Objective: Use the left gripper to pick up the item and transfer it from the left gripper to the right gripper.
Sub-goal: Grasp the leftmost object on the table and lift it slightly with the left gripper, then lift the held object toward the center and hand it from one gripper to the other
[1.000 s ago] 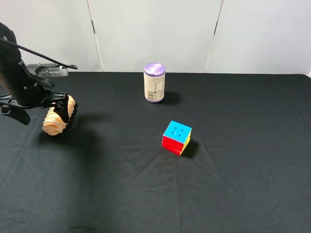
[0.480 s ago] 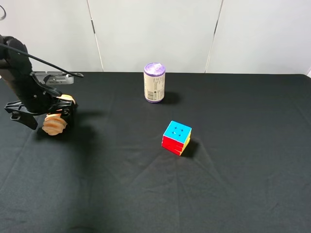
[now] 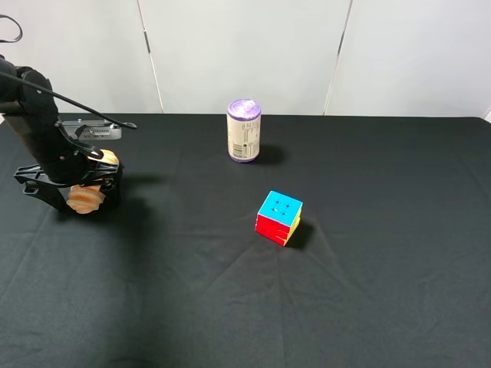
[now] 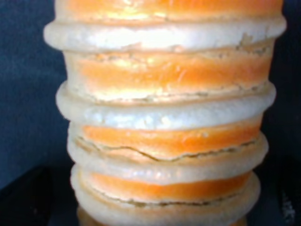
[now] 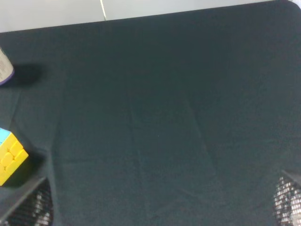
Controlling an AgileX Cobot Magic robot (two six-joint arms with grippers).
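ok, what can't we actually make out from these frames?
1. Whether the left end effector touches the item: in exterior high the arm covers most of the item; in left wrist the item fills the frame.
2. Right end effector: outside exterior high; the right wrist view's edge cuts off all but its fingertips.
3. Text on the can: too small in exterior high.

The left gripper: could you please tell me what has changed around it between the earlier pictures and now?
The left gripper moved rightward and down over the item, so its open jaws now straddle the toy, which had lain below them. The toy is not yet lifted. The item, the can and the puzzle cube stayed where they were.
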